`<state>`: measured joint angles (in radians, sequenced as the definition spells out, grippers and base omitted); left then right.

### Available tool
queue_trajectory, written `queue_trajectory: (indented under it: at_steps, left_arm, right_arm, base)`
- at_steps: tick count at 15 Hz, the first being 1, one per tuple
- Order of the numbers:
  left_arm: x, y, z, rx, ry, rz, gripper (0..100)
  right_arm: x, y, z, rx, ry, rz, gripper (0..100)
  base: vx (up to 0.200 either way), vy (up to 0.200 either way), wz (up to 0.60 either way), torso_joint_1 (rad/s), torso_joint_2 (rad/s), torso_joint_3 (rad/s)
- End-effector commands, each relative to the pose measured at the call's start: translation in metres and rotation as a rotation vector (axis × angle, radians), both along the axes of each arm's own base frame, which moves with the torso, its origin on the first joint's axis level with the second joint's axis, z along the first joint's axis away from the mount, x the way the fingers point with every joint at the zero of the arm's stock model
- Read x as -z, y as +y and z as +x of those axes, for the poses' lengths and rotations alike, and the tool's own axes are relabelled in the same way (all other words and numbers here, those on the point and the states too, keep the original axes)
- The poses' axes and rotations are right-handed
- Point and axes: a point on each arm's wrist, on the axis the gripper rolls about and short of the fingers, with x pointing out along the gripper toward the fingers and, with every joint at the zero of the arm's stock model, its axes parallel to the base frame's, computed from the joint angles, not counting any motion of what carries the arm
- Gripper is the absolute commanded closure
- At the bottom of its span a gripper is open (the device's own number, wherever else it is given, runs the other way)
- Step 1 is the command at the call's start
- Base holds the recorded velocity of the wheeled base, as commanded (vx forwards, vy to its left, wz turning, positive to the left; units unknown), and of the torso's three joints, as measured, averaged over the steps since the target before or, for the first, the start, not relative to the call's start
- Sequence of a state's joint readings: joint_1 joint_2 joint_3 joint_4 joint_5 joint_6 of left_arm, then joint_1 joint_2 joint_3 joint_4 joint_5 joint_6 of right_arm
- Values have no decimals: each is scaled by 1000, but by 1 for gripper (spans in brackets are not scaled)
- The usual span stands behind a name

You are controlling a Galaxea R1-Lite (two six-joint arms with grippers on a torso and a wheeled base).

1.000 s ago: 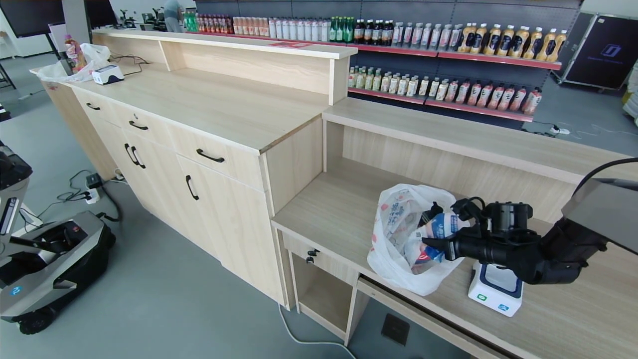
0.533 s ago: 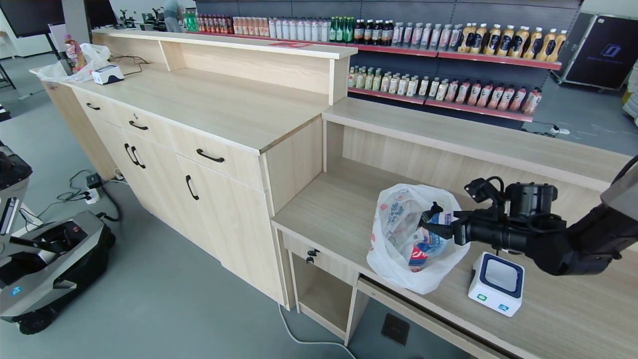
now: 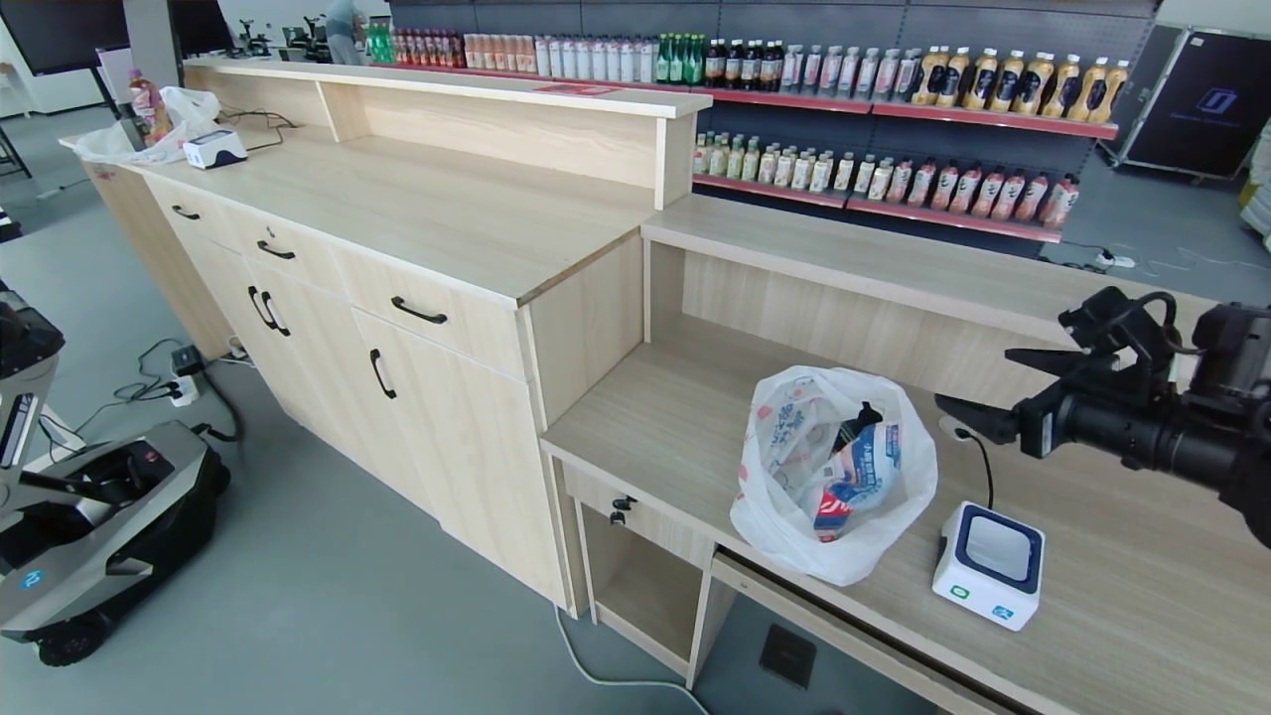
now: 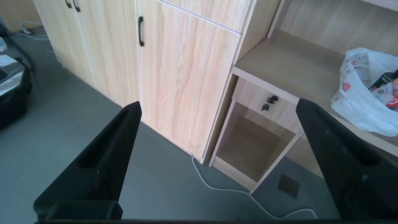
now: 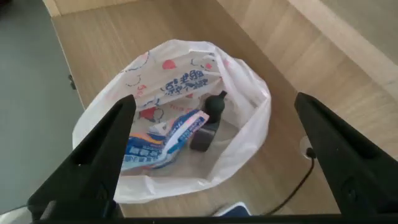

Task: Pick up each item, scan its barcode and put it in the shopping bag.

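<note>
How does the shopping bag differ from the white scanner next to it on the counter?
The shopping bag is soft and crumpled; the scanner is a rigid box. The bag is clearly bigger than the scanner. The bag gapes upward with a packet and a dark bottle inside; the scanner shows a dark, blue-rimmed window. Both are mostly white and stand on the lower counter.

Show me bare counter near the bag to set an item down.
Bare wood lies on the lower counter between the tall cabinet and the shopping bag, and beyond the scanner toward the robot's right. Crowded: the gap between bag and scanner, with the cable just behind.
</note>
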<state>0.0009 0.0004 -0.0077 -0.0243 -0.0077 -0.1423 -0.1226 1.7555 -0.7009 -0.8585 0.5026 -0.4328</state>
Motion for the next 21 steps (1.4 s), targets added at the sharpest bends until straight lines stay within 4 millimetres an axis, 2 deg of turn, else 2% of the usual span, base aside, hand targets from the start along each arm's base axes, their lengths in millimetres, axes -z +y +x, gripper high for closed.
queue_trajectory:
  at_steps: [1, 3, 5, 7, 13, 17, 19, 21]
  left_arm:
    - [0, 0, 0, -1, -1, 0, 0]
    - [0, 0, 0, -1, -1, 0, 0]
    - [0, 0, 0, -1, -1, 0, 0]
    - [0, 0, 0, -1, -1, 0, 0]
    - [0, 0, 0, -1, -1, 0, 0]
    - [0, 0, 0, -1, -1, 0, 0]
    - [0, 0, 0, -1, -1, 0, 0]
    - [0, 0, 0, -1, -1, 0, 0]
  right_arm:
    - [-29, -14, -31, 103, -95, -99, 0]
    - [-57, -15, -30, 196, -154, -97, 0]
    - [-83, -7, -29, 308, -150, 2, 0]
    - [-96, -6, -38, 418, -109, 57, 0]
    - [-96, -3, -92, 532, -83, 132, 0]
    - [-81, 4, -143, 580, -141, 253, 0]
    - [-41, 15, -198, 553, -117, 274, 0]
    - [1, 21, -237, 525, -84, 269, 0]
  base:
    - [0, 0, -600, -2, 2, -2]
    - [0, 0, -600, -5, 0, 5]
    - [0, 0, -600, 5, 5, 5]
    - [0, 0, -600, 2, 2, 2]
    - [0, 0, -600, 3, 0, 3]
    - [0, 0, -150, -1, 1, 1]
    - [0, 0, 0, 0, 0, 0]
    - [0, 0, 0, 0, 0, 0]
